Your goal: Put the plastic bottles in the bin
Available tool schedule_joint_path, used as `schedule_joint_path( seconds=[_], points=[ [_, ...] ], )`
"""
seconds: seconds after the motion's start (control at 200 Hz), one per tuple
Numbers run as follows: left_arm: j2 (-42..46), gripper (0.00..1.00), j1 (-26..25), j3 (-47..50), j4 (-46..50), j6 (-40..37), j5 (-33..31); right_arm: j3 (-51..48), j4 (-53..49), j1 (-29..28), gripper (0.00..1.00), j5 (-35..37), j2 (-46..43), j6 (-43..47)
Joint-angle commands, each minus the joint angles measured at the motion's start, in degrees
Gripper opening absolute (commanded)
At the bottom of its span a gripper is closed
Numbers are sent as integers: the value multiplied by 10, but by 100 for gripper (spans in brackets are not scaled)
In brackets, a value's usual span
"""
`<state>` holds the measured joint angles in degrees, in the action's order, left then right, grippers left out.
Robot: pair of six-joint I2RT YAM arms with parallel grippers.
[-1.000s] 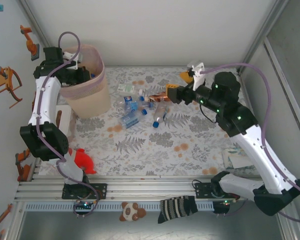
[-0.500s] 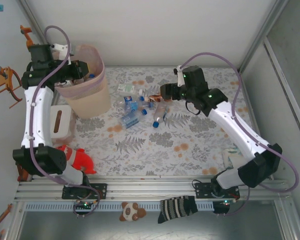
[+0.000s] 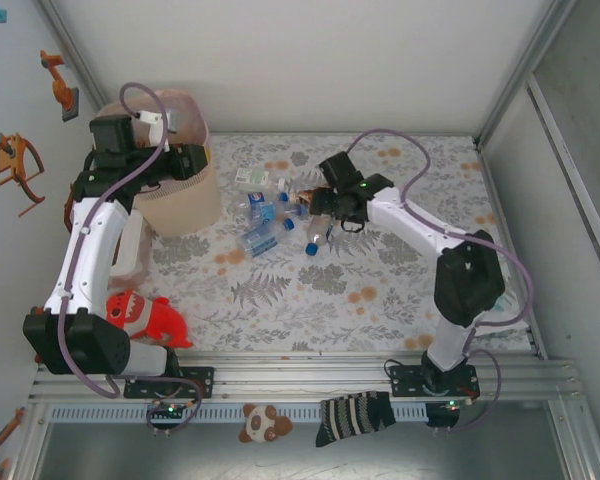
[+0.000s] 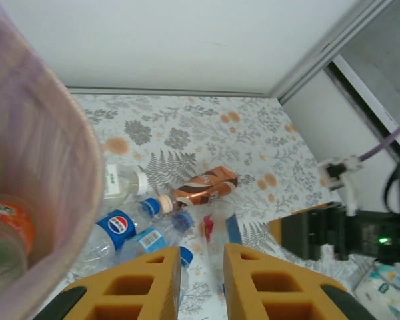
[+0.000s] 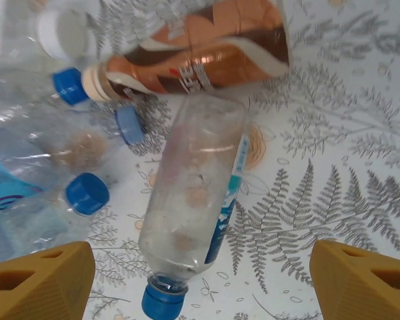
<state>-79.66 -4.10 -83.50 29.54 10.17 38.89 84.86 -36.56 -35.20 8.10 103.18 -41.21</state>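
Several plastic bottles lie in a cluster on the patterned table, right of the beige, pink-lined bin. My right gripper hovers open just above them. Between its wide-spread fingers lies a clear bottle with a blue label and cap, untouched. Beyond that rests a brown bottle. My left gripper hangs open and empty at the bin's right rim. Past its fingers I see a Pepsi bottle and the brown bottle. An orange-labelled bottle sits inside the bin.
A white box stands in front of the bin, and a red toy shark lies near the left arm's base. A striped sock and a bear toy rest on the front rail. Walls close in behind and right.
My right arm has stretched left and down, lowering its gripper over the bottle cluster. My left gripper has shifted from above the bin's back to its right rim.
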Motion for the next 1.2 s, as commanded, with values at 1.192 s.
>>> schedule_joint_path(
  seconds=[1.192],
  points=[
    [21, 42, -18, 53, -91, 84, 4, 34, -13, -54, 62, 104, 144, -146]
  ],
)
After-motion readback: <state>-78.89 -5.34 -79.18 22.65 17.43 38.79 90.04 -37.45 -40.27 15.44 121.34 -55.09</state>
